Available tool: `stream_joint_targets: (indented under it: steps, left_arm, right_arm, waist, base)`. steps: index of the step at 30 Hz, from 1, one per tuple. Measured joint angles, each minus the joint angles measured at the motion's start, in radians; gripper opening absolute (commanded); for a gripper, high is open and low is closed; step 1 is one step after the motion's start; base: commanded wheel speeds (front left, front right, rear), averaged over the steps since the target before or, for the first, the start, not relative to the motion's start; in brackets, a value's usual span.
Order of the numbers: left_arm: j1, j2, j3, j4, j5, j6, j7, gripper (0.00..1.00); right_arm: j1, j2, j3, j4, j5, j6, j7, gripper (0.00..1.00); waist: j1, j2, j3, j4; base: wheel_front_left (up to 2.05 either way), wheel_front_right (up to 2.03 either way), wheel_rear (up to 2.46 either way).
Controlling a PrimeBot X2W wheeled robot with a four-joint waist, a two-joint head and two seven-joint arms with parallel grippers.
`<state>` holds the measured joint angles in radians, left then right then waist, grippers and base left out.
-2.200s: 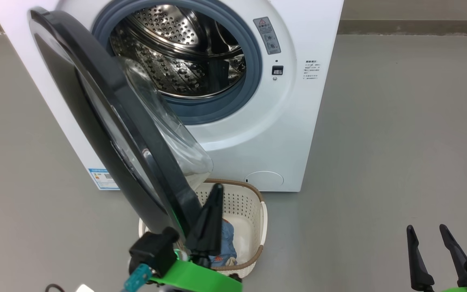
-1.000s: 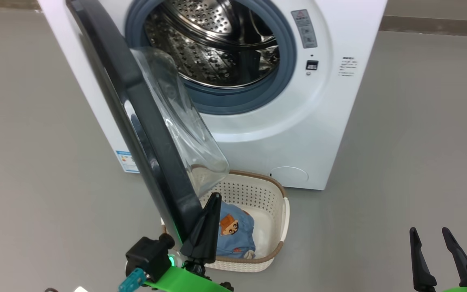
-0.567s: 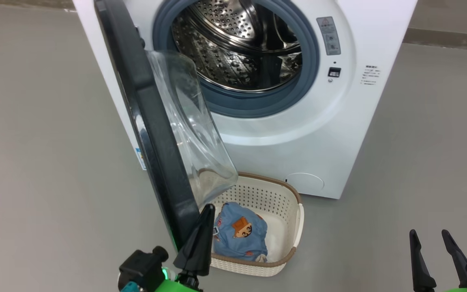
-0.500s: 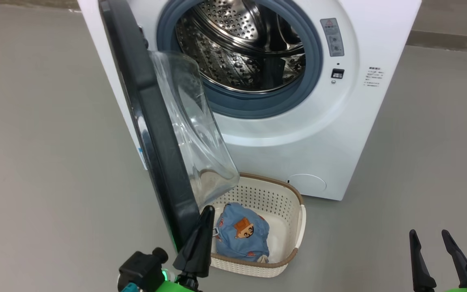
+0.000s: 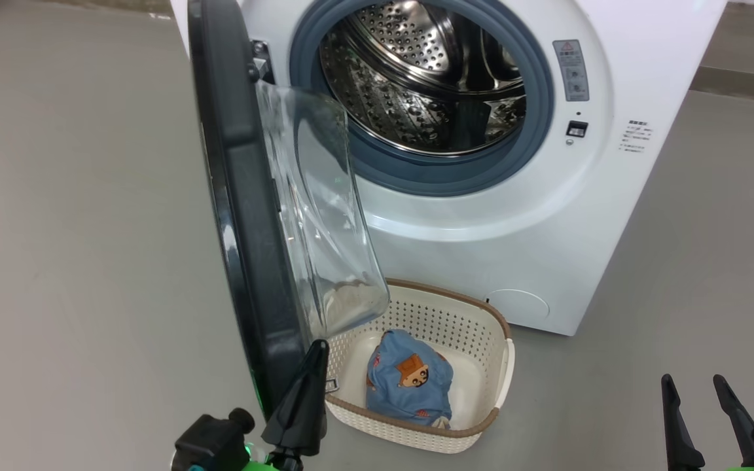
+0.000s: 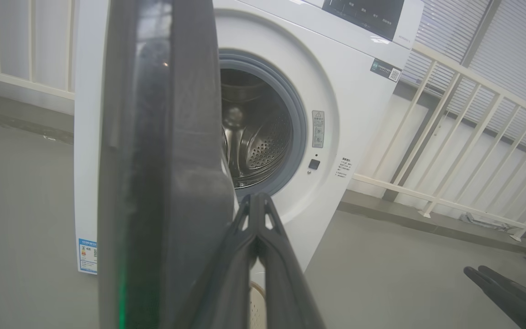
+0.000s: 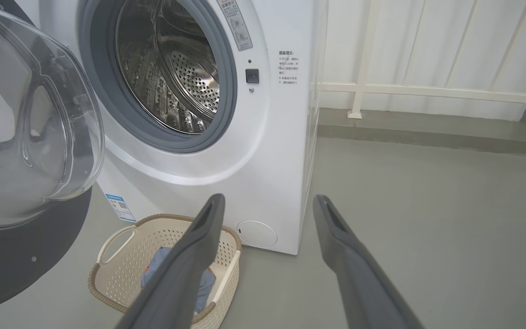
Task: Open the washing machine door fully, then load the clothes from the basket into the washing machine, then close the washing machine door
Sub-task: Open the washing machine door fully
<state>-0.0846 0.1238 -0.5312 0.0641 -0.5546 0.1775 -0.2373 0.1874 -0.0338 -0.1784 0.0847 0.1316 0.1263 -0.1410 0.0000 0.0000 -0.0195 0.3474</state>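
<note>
The white washing machine point(image 5: 521, 235) stands with its steel drum point(image 5: 429, 85) showing. The washing machine door point(image 5: 239, 229) hangs out on its left hinge, black rim edge-on to my head, glass bowl point(image 5: 324, 216) facing right. My left gripper point(image 5: 315, 353) is shut, its tip against the inner side of the door's lower rim; the left wrist view shows the gripper point(image 6: 256, 197) beside the rim point(image 6: 162, 160). The basket point(image 5: 446, 299) sits on the floor before the machine with the blue clothes point(image 5: 410, 383) bundled inside. My right gripper point(image 5: 691, 381) is open at the lower right, its empty fingers framing the right wrist view point(image 7: 268, 201) above the basket point(image 7: 167, 217).
Grey floor lies all round. A white railing point(image 7: 427, 89) and a low kerb run behind the machine's right side. A blue label sticker point(image 6: 87, 256) marks the machine's lower left corner. The glass bowl overhangs the basket's back left corner.
The door has swung further out from the machine with my shut left gripper against its inner rim. The head camera has shifted, showing more of the basket. The right gripper has moved a little.
</note>
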Motion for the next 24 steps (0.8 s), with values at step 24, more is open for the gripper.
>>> stream_joint_targets:
  steps: [24]
  left_arm:
    - [0.009,0.058,0.128,-0.002,-0.011,0.097,0.007,0.00]
  right_arm:
    - [-0.001,0.000,0.008,0.007,0.001,0.000,0.000,1.00]
  waist:
    - [0.0000,0.0000,0.030,0.063]
  base:
    - [0.00,0.00,0.00]
